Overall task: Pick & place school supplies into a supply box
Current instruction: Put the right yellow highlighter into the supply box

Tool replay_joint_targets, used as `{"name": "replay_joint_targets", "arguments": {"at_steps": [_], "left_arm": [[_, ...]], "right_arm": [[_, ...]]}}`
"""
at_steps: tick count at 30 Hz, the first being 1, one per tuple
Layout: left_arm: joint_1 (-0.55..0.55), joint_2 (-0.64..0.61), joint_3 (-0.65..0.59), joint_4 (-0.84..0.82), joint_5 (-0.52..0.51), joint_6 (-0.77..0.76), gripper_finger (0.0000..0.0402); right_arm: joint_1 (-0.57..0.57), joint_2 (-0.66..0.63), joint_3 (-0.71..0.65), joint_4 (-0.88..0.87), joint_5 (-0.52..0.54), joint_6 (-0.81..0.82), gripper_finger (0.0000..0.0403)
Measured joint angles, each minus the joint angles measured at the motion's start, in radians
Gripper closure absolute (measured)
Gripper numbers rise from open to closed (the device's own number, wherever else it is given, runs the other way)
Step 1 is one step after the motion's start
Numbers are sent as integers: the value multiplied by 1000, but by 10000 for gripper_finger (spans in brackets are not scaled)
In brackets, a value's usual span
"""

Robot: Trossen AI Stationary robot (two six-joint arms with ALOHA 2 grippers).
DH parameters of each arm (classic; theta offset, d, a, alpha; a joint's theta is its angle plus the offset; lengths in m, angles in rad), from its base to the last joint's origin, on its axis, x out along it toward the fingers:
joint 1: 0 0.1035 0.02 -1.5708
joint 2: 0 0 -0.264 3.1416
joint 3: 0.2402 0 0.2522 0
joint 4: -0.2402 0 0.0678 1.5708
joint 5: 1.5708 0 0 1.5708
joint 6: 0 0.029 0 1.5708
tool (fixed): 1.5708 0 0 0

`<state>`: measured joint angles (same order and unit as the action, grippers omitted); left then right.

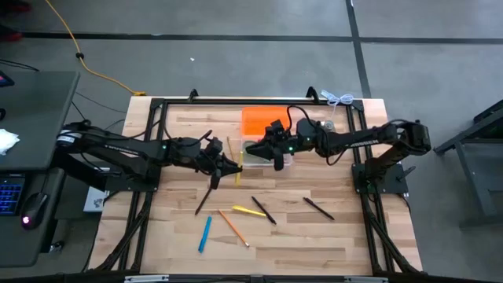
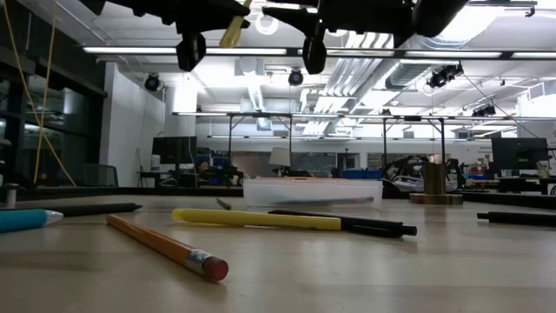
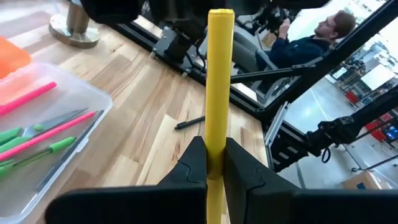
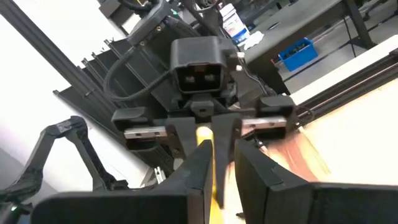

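Observation:
My left gripper (image 1: 234, 163) (image 3: 215, 146) is shut on a yellow pencil (image 3: 220, 81) (image 1: 237, 174) above the table's middle, just left of the clear supply box (image 3: 43, 124) (image 2: 313, 191). Pink pens (image 3: 28, 99) and green-handled scissors (image 3: 25, 134) lie in the box. The orange lid (image 1: 259, 122) lies flat behind it. My right gripper (image 1: 271, 153) (image 4: 225, 155) hangs over the box, facing the left gripper. On the near table lie a blue pen (image 1: 205, 233), an orange pencil (image 1: 233, 228), a yellow pen (image 1: 248, 211) and black pens (image 1: 263, 210). My left gripper pinches the yellow pencil's shaft (image 3: 216, 134) between its two fingers. The fingers come about level from the table's left and lie across the pencil. The pencil is lifted clear and stands tilted. One end rises above the fingers and the rest passes below them, out of sight.
A silver bell-shaped object (image 3: 74, 28) (image 2: 434, 183) stands at the far right. Another black pen (image 1: 318, 208) lies near right and a dark pencil (image 1: 206, 196) near left. A black frame (image 1: 157, 106) rims the table. A person (image 3: 317, 37) sits beyond the table.

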<state>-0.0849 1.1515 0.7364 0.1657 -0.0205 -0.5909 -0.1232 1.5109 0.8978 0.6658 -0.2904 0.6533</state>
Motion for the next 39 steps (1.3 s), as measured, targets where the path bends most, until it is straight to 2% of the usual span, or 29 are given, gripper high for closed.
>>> {"name": "replay_joint_targets", "arguments": {"at_steps": [6, 12, 22, 25, 31, 39], "left_arm": [[0, -66, 0, -72, -42, 0, 350], [0, -143, 0, -148, -96, 9, 355], [0, -194, 2, -194, -141, 18, 355], [0, -194, 2, -194, -155, 19, 353], [0, -194, 2, -192, -197, 38, 353], [0, -194, 2, -160, -236, 63, 352]], "right_arm": [[-53, 0, 0, -88, -116, -2, 359], [-81, 0, -1, -323, -220, -19, 359], [-45, -20, -2, -763, -238, -117, 359], [-13, -58, -2, -911, -182, -139, 359], [97, -178, -2, -1146, 71, -156, 359], [262, -355, -2, -1369, 385, -22, 359]]}}
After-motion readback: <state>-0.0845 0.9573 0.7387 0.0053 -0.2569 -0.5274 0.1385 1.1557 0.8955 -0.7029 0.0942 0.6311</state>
